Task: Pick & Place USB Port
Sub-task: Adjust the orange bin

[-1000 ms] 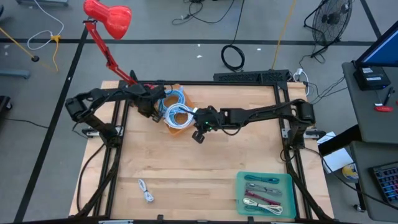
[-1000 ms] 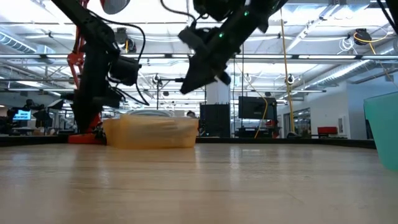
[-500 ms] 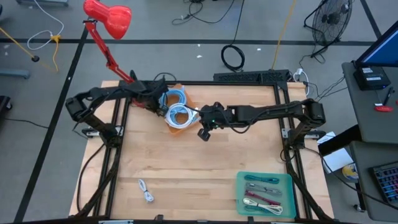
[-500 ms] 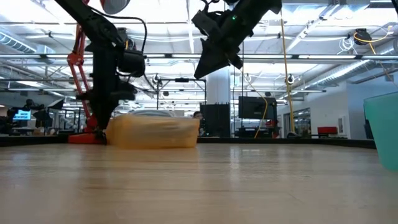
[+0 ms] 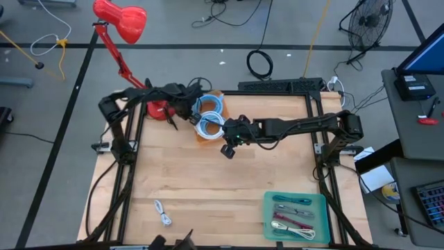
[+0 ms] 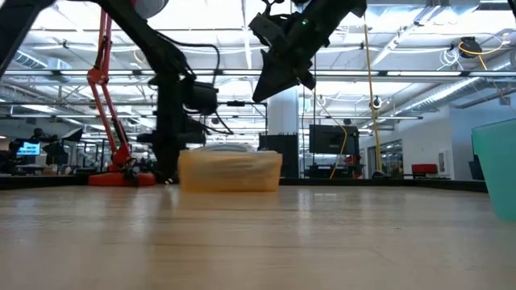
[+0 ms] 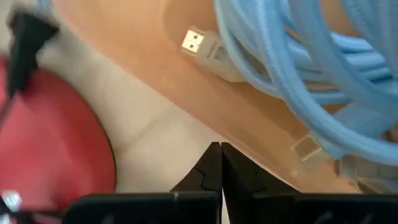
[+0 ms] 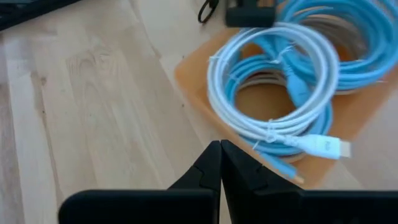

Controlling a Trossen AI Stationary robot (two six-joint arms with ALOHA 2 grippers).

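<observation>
Early days from my seat: coiled blue and white cables sit in orange tray at bench rear. Both end effectors, left and right, clenched, empty. Teal bin awaits more.

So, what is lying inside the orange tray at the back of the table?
The orange tray holds coiled cables: a white cable lies on top of the light blue cables. Whatever lies beneath the coils is covered.
</observation>
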